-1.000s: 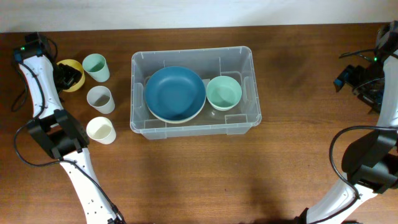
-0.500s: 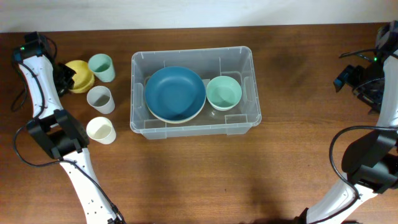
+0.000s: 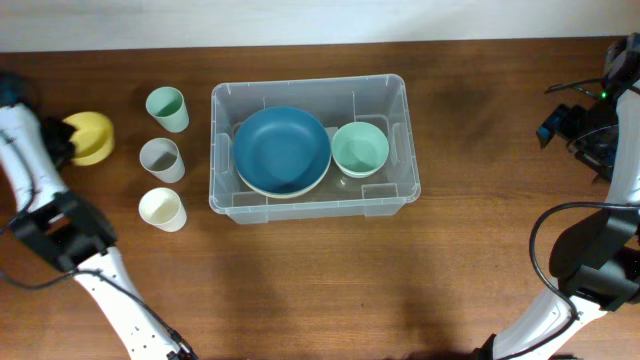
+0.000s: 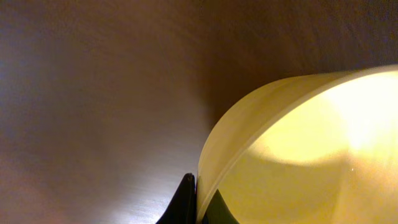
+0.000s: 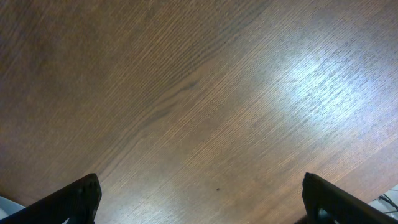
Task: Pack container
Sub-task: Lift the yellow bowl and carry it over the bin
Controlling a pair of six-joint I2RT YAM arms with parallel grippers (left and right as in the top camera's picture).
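**Container mid-worktop, long side running left to right**

I am looking down on a dark brown wooden worktop with an even grain. A pale strip of wall runs along its far edge.

The large clear rectangular plastic container stands at the middle of the worktop, a little toward the far side. It sits upright with its open mouth facing up. Its long axis lies across the worktop from left to right, square with the far edge.

At the far left, my left gripper is clamped on the rim of a round yellow plastic bowl. The left wrist view shows one dark finger outside the wall and one inside. I cannot tell whether the bowl touches the wood.

Three plastic cups stand upright in a column between that bowl and the container: a mint-green cup farthest back, a grey cup in the middle and a cream cup nearest me. They are the only things on the path from the bowl to the container's left wall.

Inside the container, a wide round blue bowl fills the left part. A smaller mint-green bowl sits just beside it on the right.

At the far right, well apart from the container, my right gripper has its fingers spread wide over bare wood.
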